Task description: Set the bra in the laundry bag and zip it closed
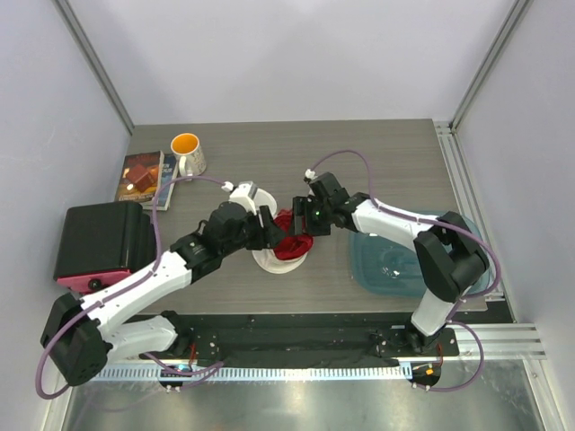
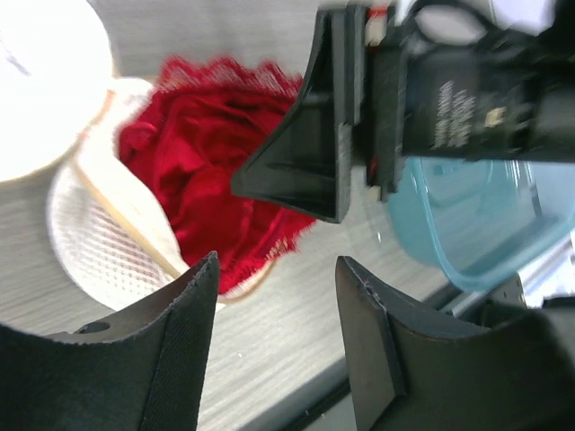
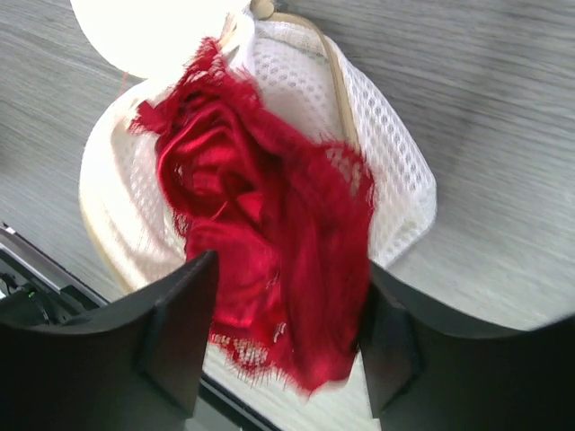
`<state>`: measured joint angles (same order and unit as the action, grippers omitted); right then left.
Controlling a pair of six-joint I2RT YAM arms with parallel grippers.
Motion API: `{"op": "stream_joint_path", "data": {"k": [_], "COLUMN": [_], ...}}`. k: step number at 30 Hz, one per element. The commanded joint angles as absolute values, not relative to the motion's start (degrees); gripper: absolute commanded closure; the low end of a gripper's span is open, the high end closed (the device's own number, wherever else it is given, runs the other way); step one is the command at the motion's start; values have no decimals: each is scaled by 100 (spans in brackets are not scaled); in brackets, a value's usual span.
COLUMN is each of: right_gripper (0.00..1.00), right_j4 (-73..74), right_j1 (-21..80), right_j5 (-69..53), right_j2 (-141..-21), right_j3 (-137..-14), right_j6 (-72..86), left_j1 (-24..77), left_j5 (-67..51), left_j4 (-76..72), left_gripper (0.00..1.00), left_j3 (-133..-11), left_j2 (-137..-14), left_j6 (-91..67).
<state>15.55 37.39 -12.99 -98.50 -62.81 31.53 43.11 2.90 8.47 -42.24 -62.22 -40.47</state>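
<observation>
Your right claw [image 3: 289,269] is open over bra [image 3: 252,197] | red satin, lace-fringed, bunched over open laundry bag [image 3: 395,171] | your left claw [image 2: 278,265] spread

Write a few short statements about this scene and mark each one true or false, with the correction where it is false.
1. The bag is zipped shut. False: it is open, and the red bra lies at its mouth.
2. The left gripper is open and holds nothing. True.
3. The mug stands inside the tub. False: it stands on the table, at the far left beside the book.
4. The bra fills the gap of the right gripper. True.
</observation>
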Motion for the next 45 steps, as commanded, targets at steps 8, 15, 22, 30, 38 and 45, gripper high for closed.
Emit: {"op": "stream_joint_path", "data": {"k": [8,15,22,30,38,45], "right_gripper": [20,20,20,20,20,21], "right_j4": [2434,2628,2883,2883,2918,2831], "right_j1": [3543,2672,2575,2575,2575,2575], "right_j5": [208,509,817,800,993,547], "right_j2": [-8262,-7515,-7128,-6908,-6785,-6697], "right_j3": [-6179,-5792,-5757,-5546,-5458,-5353], "right_j6": [3199,3270,3155,3120,3068,3032], "left_j1": [4675,5361,5651,5730,5722,5581], "left_j5": [-196,1588,2451,2918,2847,2918], "left_j4": [536,1247,2283,3112,3216,3270], "left_gripper": [42,38,31,23,28,59], "left_j3": [-4798,-5956,-7135,-7910,-8331,-8411], "left_j2": [-7215,-8287,-9509,-10107,-10713,-10864], "left_j6": [-4034,-3981,-4332,-4851,-4913,-4773]}}
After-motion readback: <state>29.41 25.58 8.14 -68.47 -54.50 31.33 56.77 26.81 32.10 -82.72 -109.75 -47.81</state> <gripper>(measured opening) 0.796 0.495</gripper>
